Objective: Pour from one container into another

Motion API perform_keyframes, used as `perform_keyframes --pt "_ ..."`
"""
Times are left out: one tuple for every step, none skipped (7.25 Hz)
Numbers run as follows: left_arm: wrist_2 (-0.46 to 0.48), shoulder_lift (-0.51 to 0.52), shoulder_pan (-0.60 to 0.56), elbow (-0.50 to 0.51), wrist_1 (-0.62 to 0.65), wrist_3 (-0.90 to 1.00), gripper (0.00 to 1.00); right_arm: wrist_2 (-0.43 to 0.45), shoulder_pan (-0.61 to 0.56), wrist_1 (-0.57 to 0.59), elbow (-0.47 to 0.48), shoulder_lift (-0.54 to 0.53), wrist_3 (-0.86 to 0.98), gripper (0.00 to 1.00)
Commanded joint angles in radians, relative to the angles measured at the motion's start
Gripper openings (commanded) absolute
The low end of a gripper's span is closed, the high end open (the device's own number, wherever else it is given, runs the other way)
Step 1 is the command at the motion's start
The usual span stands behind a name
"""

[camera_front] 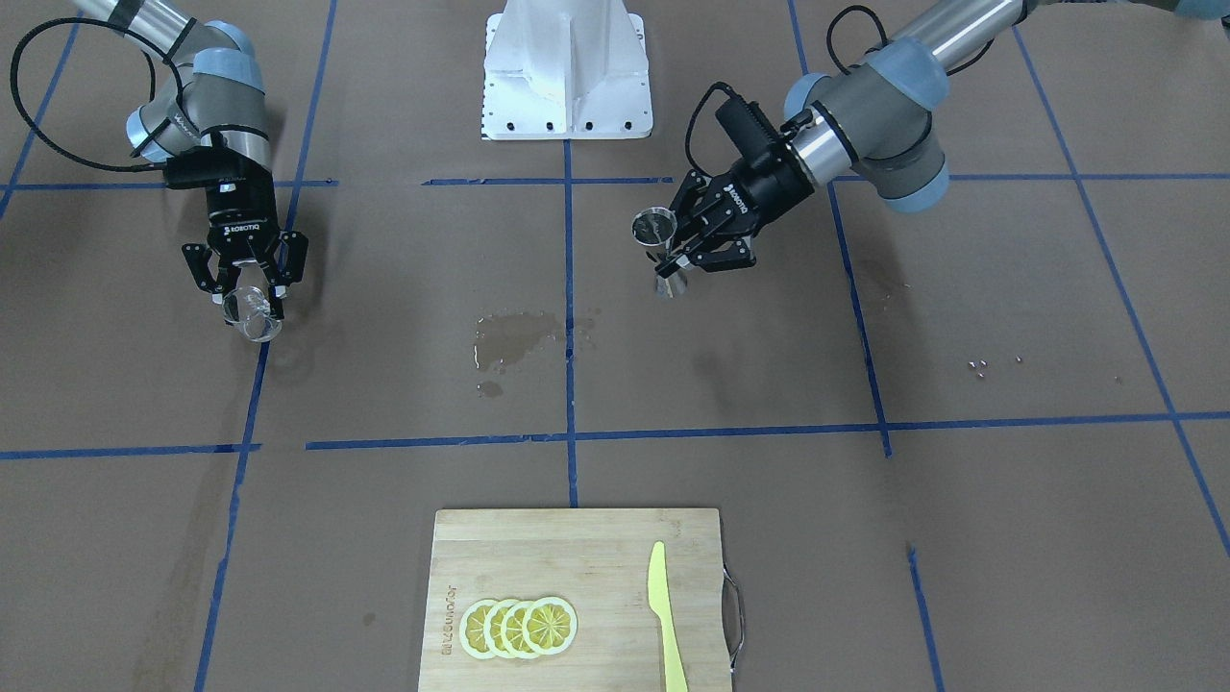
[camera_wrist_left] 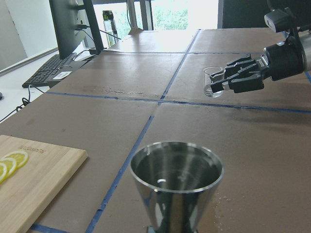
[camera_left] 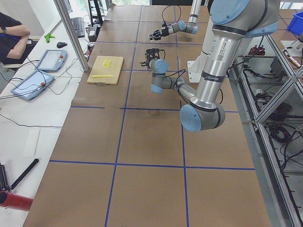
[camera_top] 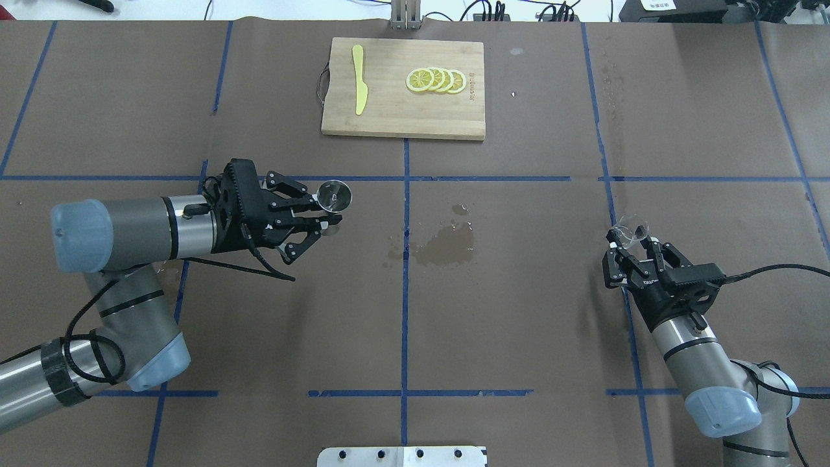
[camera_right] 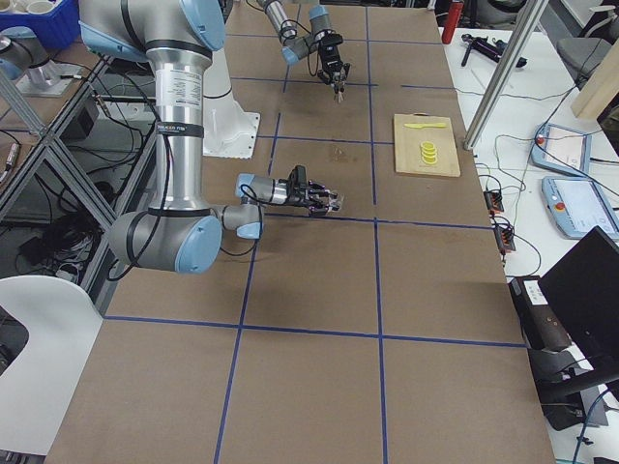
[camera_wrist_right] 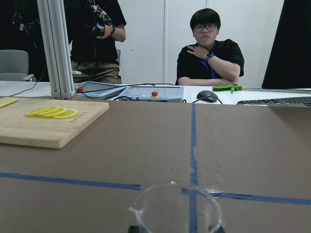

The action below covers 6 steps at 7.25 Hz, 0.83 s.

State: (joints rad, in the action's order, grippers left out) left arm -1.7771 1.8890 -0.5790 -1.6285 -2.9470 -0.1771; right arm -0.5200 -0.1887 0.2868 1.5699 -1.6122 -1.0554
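Left gripper (camera_front: 678,253) is clamped on the steel jigger (camera_front: 653,229), holding it upright. Right gripper (camera_front: 248,291) pinches the glass tumbler (camera_front: 254,315), well apart from it. Both grippers say ROBOTIQ on the body.

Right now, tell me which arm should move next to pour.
Probably left: the left gripper holds the jigger, which must travel and tip; the right gripper holds the glass mouth-up, well apart.

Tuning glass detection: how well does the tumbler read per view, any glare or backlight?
Overhead: tumbler nearly vanishes against the brown table, only rim highlights. Front-facing: equally faint. Left wrist: windows blown out; jigger shows glints. Right wrist: tumbler cropped at the bottom edge, slightly soft.
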Motion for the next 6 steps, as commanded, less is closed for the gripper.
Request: perform_keyframes --pt "-0.034 -0.130 -0.073 -0.031 -0.078 -0.005 0.00 -0.002 0.000 0.000 -0.001 0.000 0.000 0.00" --pt "-0.036 -0.199 -0.099 -0.060 -0.079 -0.007 0.00 -0.002 0.000 0.000 0.001 0.000 0.000 0.00" --pt "-0.036 -0.264 -0.129 -0.071 -0.124 -0.010 0.00 0.000 0.000 0.000 0.001 0.000 -0.001 0.00" --pt "-0.027 -0.337 -0.133 -0.071 -0.203 -0.054 0.00 0.000 0.000 -0.002 0.001 0.000 -0.002 0.00" --pt "-0.025 -0.387 -0.134 -0.070 -0.264 -0.109 0.00 0.000 0.000 -0.002 0.001 0.000 0.000 0.00" --pt "0.002 -0.428 -0.136 -0.070 -0.320 -0.171 0.00 0.000 0.000 -0.002 0.001 0.000 0.000 0.00"
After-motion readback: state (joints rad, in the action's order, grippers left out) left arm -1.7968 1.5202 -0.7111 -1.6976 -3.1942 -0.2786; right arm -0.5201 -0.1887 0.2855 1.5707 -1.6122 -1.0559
